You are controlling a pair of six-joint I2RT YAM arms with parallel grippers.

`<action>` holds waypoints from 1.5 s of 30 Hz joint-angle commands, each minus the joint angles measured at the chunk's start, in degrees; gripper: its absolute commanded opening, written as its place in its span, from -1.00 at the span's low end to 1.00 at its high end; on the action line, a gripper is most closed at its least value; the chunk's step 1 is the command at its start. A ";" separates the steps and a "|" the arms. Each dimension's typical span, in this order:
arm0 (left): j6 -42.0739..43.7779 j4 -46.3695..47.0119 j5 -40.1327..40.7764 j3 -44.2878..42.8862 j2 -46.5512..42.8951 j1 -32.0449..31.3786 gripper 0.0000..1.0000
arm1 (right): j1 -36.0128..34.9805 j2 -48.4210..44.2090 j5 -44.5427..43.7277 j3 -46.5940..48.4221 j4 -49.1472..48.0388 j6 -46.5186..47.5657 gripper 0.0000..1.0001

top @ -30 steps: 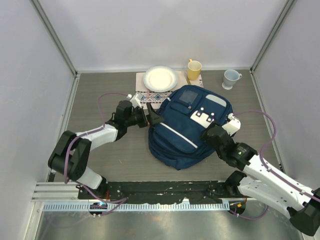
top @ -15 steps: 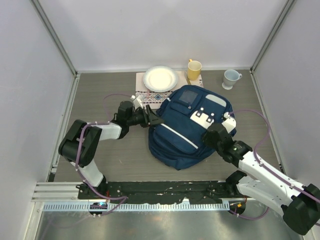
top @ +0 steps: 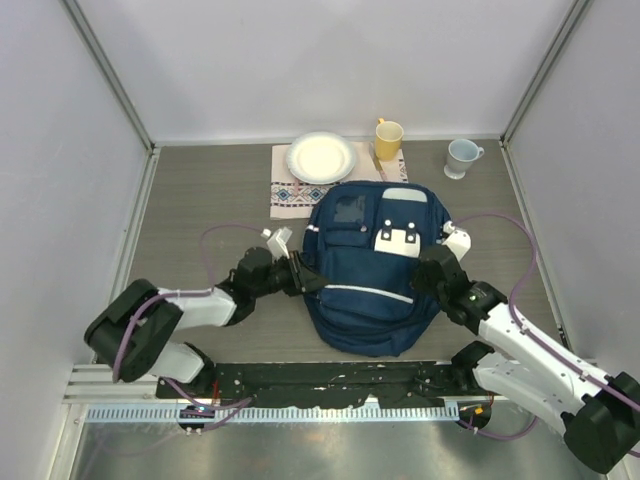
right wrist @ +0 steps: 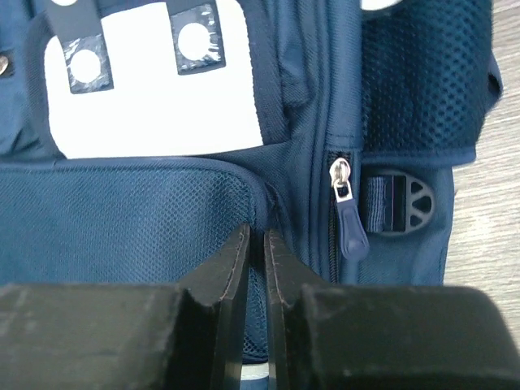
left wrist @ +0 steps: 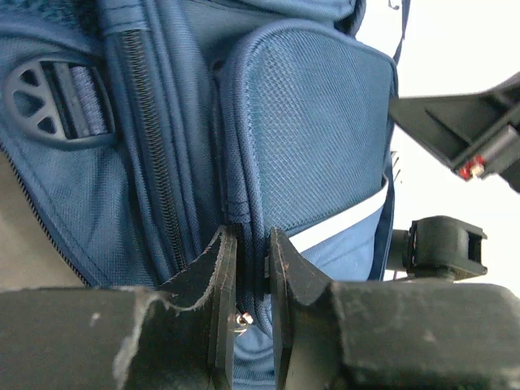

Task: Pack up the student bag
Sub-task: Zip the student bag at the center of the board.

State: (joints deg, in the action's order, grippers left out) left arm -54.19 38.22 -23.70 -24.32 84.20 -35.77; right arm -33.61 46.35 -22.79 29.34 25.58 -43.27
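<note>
Left gripper (left wrist: 250, 244): fingers almost closed, pinching the piped edge of a mesh pocket on the side of the large navy blue fabric backpack (top: 370, 270) with thin white stripes. A black plastic strap buckle (left wrist: 49, 101) and a zip track sit just beside that pinch.

Right gripper (right wrist: 256, 240): fingers narrow too. The pocket's corner seam runs into the gap. It looks pinched, but the contact point is hidden behind the finger bodies. The navy zip pull (right wrist: 345, 211) is just right of the fingers and not gripped.

The backpack lies flat, front up, mid-table between the two arms, one gripper on each flank. Its bottom end is toward the far wall, just beside the patterned cloth (top: 298, 190) that carries the white plate (top: 320, 157). The yellow mug (top: 388, 138) is near the far edge; the pale mug (top: 462, 156) is further right.

Risks, my read:
- Both holds are on thin seams, so any hard pull could let the fabric slide out.
- An uneven pull would turn or drag the whole backpack rather than position it.
- A push toward the far wall would run it into the cloth, plate and yellow mug.
- No compartment looks open, so nothing can go in yet.
</note>
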 commanded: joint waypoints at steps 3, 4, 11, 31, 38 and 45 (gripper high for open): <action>-7.68 0.91 10.83 8.04 -15.19 -12.30 -0.67 | -1.73 8.92 16.19 5.89 -13.98 4.23 -0.72; -8.03 -0.24 12.96 8.23 -16.78 -13.26 -0.67 | -1.73 10.15 16.54 7.21 -14.42 4.76 -0.72; -9.00 -6.66 22.20 7.79 -23.56 -21.09 -0.61 | -1.73 19.47 21.55 13.27 -18.46 8.81 -0.71; -13.74 -5.25 32.22 3.49 -18.45 -22.85 -0.47 | -3.13 23.20 7.34 24.99 -10.39 16.20 0.35; -11.90 -13.51 35.13 -2.30 -23.12 -22.85 -0.56 | -9.09 1.04 8.11 13.47 -6.07 6.47 0.23; -12.25 -15.46 35.84 -7.06 -20.75 -22.85 -0.65 | -32.90 -4.25 -10.94 10.29 -3.44 -4.79 0.13</action>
State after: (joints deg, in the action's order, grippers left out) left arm -67.64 16.84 8.60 -26.41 63.24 -58.87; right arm -58.26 41.12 -21.10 39.51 19.75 -39.70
